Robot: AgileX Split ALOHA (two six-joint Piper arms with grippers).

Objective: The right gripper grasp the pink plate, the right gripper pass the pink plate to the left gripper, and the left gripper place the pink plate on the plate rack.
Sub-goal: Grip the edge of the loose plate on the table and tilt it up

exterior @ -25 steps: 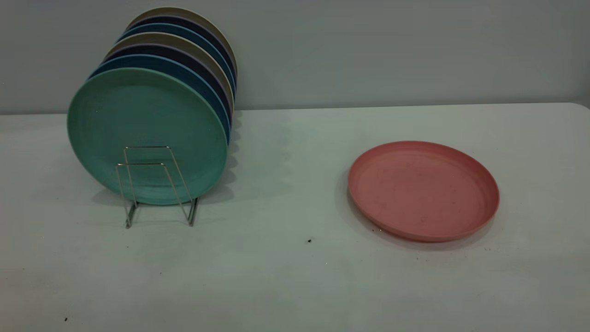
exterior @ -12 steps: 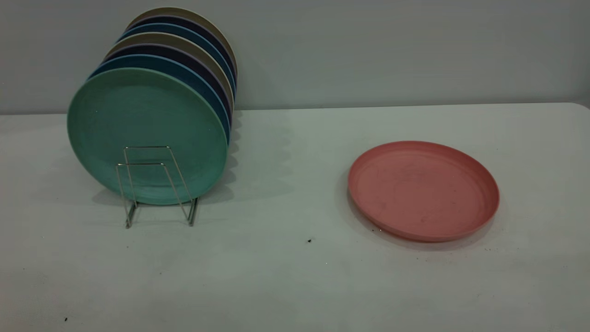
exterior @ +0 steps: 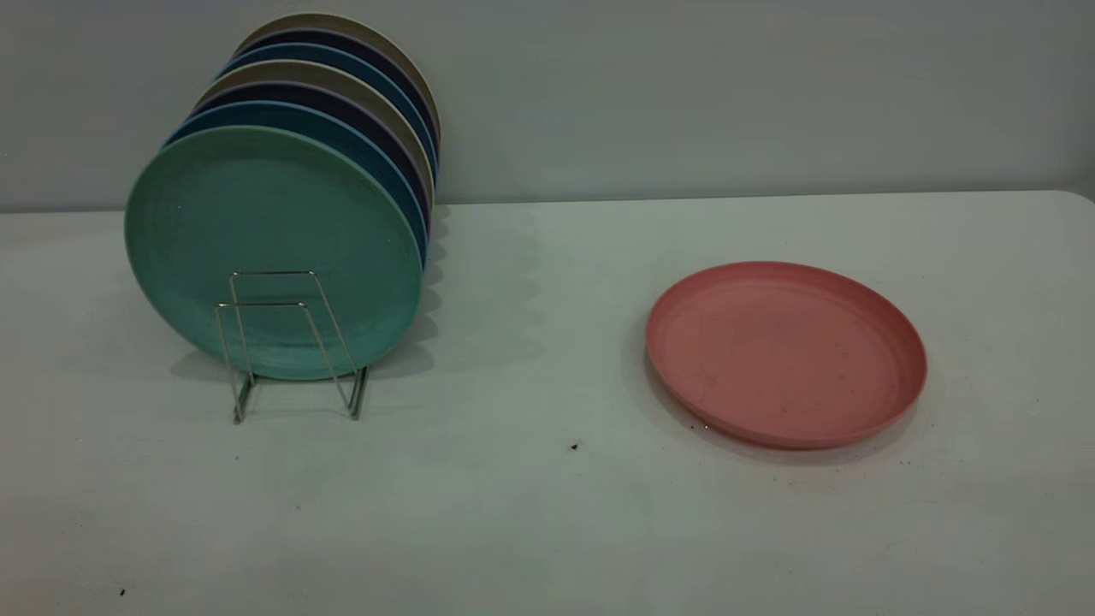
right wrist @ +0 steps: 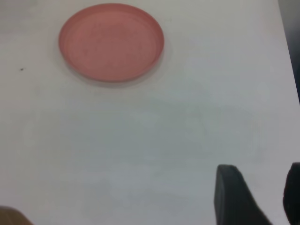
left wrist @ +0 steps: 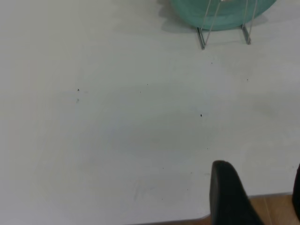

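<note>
The pink plate [exterior: 785, 353] lies flat on the white table, right of centre; it also shows in the right wrist view [right wrist: 111, 42]. The silver wire plate rack [exterior: 242, 359] stands at the left, its two front loops free. Neither gripper shows in the exterior view. My right gripper [right wrist: 260, 190] is open and empty over bare table, well short of the pink plate. My left gripper [left wrist: 260, 187] is open and empty at the table's near edge, far from the rack [left wrist: 201, 37].
Several plates stand upright in the rack, a teal-green plate [exterior: 274, 231] at the front, blue, dark and beige ones behind. A grey wall runs behind the table. Bare table [exterior: 530, 385] lies between the rack and the pink plate.
</note>
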